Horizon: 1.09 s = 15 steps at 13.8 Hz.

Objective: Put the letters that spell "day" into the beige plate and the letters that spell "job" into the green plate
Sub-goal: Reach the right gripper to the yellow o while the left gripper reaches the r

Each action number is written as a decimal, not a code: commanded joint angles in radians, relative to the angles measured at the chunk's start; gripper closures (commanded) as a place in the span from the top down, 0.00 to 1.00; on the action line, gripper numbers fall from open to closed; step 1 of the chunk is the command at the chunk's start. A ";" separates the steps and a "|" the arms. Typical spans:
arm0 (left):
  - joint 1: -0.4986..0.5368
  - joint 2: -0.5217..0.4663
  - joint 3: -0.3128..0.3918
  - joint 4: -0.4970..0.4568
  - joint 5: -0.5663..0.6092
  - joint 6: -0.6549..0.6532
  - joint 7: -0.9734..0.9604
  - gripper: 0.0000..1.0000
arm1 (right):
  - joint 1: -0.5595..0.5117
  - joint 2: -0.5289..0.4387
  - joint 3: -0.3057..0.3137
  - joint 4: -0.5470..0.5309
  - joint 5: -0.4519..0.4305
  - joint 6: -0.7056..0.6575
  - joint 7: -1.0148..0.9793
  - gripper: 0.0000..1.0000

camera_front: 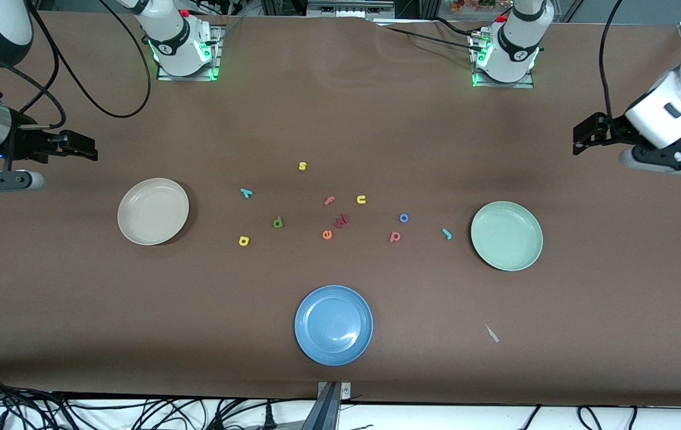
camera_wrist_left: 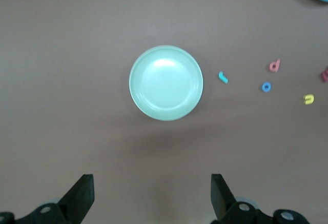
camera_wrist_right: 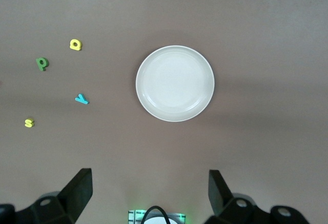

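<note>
- The green d (camera_front: pixel 278 223), yellow a (camera_front: pixel 244 240) and teal y (camera_front: pixel 246 192) lie near the beige plate (camera_front: pixel 153 211), at its 3 o'clock side in the front view; nothing is in it yet
- The teal j (camera_front: pixel 447 233), blue o (camera_front: pixel 404 218) and salmon b (camera_front: pixel 395 236) lie at the 9 o'clock side of the green plate (camera_front: pixel 506 235); it holds nothing too
- The blue plate (camera_front: pixel 333 324) sits nearest the camera on the tabletop (camera_front: pixel 340 113); skip it
- The right end effector (camera_wrist_right: pixel 150 189) hangs high above the beige plate, wide open, holding nothing; the left end effector (camera_wrist_left: pixel 152 190) does the same above the green plate
- To start well, I think: come straight down on one small letter; pinch it across its thin part; leave the f (camera_front: pixel 330 200), e (camera_front: pixel 327 235), s (camera_front: pixel 302 166) and u (camera_front: pixel 361 199) alone
</note>
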 commanded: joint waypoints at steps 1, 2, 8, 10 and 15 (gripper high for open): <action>-0.016 0.045 -0.005 0.020 -0.012 -0.052 0.002 1.00 | 0.016 0.021 0.003 0.000 0.027 -0.015 0.007 1.00; -0.037 0.054 -0.005 0.021 -0.012 -0.052 -0.001 1.00 | 0.030 0.039 0.005 0.002 0.028 -0.011 0.007 1.00; -0.177 0.199 -0.005 0.024 -0.013 0.005 -0.138 1.00 | 0.085 0.170 0.008 0.002 0.079 0.135 0.134 1.00; -0.221 0.258 -0.009 0.024 -0.015 0.066 -0.186 1.00 | 0.103 0.252 0.008 0.000 0.085 0.218 0.151 1.00; -0.292 0.436 -0.011 0.009 -0.015 0.267 -0.401 1.00 | 0.215 0.372 0.008 -0.055 0.080 0.431 0.349 1.00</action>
